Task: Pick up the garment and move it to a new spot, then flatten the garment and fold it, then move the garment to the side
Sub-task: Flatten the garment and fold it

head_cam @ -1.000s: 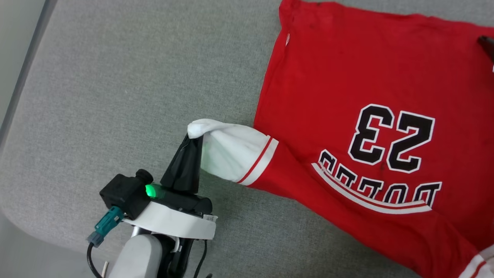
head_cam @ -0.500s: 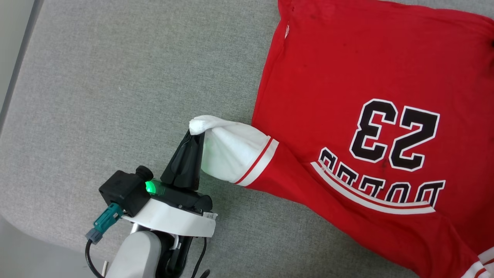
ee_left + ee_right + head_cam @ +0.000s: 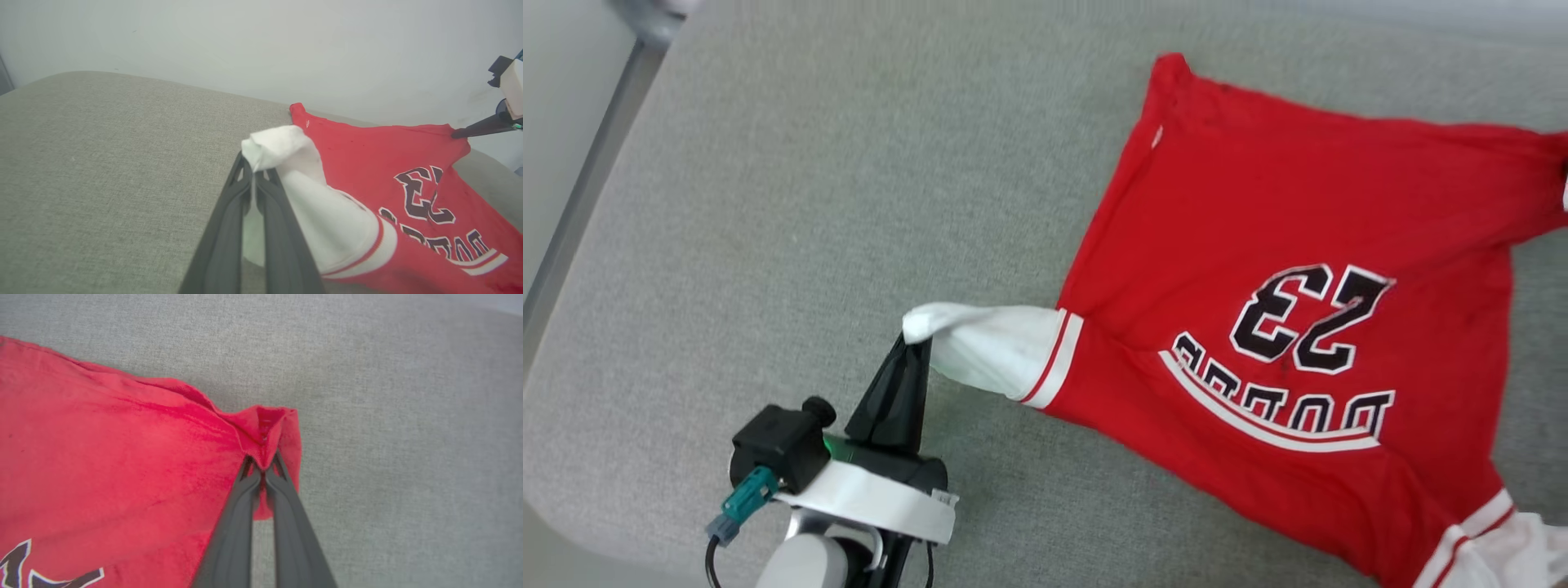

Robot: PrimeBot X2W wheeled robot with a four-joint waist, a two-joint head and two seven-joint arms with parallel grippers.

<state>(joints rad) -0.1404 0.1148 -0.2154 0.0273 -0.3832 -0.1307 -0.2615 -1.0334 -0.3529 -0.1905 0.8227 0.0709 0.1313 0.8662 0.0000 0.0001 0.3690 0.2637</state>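
Observation:
The garment (image 3: 1258, 212), a red jersey with a black "23", lies spread on the grey cushion (image 3: 809, 180), stretched and partly lifted. My left gripper (image 3: 913, 341) is shut on the tip of its white sleeve (image 3: 988, 351), holding that sleeve up off the surface; the left wrist view shows the sleeve (image 3: 310, 192) bunched between the fingertips of the left gripper (image 3: 253, 171). My right gripper (image 3: 263, 469) is shut on a red hem corner of the garment (image 3: 122, 441). In the left wrist view the right gripper (image 3: 459, 133) pinches the far corner. A second white sleeve (image 3: 1511, 555) lies at the lower right.
The grey cushion's (image 3: 408, 416) rounded front-left corner is near my left arm, with a pale floor and a grey rail (image 3: 572, 212) beyond its left edge. A pale wall (image 3: 261, 45) stands behind the cushion.
The head camera has shifted, so the whole picture sits lower. The garment is pulled tauter and narrower, its right hem corner drawn up and out; the left gripper keeps its hold on the sleeve.

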